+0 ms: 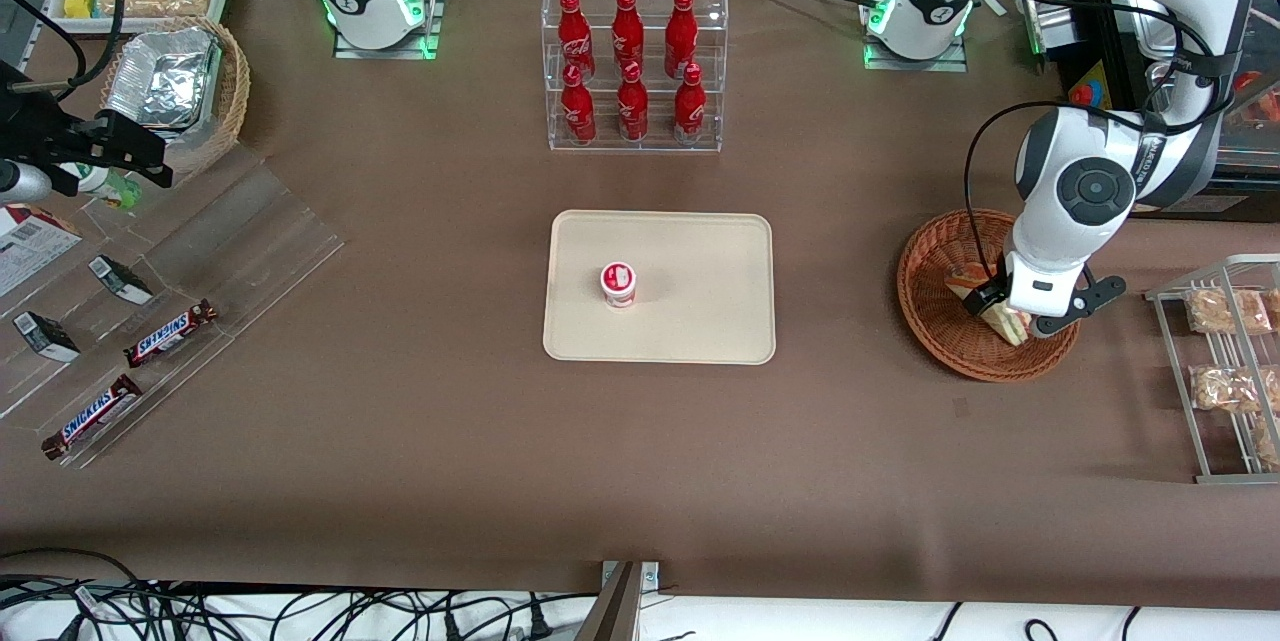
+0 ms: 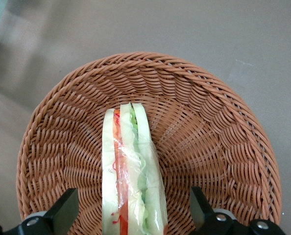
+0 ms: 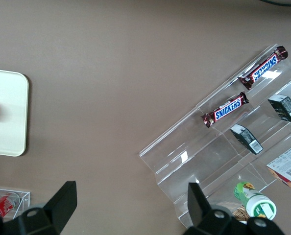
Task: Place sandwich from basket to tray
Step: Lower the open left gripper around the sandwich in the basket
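Observation:
The sandwich (image 2: 132, 171) is a wrapped wedge of white bread with orange and green filling. It lies on edge in the round reddish-brown wicker basket (image 1: 930, 321), toward the working arm's end of the table. My gripper (image 2: 132, 215) hovers low over it, open, one finger (image 2: 64, 210) on each side with a gap to the wrap. In the front view the gripper (image 1: 1010, 316) covers most of the sandwich (image 1: 1008, 323). The cream tray (image 1: 700, 321) lies at the table's middle, apart from the basket.
A small red-lidded cup (image 1: 618, 283) stands on the tray. A clear rack of red bottles (image 1: 632, 66) stands farther from the front camera than the tray. A wire rack with bagged snacks (image 1: 1225, 361) sits beside the basket. Snickers bars (image 1: 170, 333) lie on an acrylic stand toward the parked arm's end.

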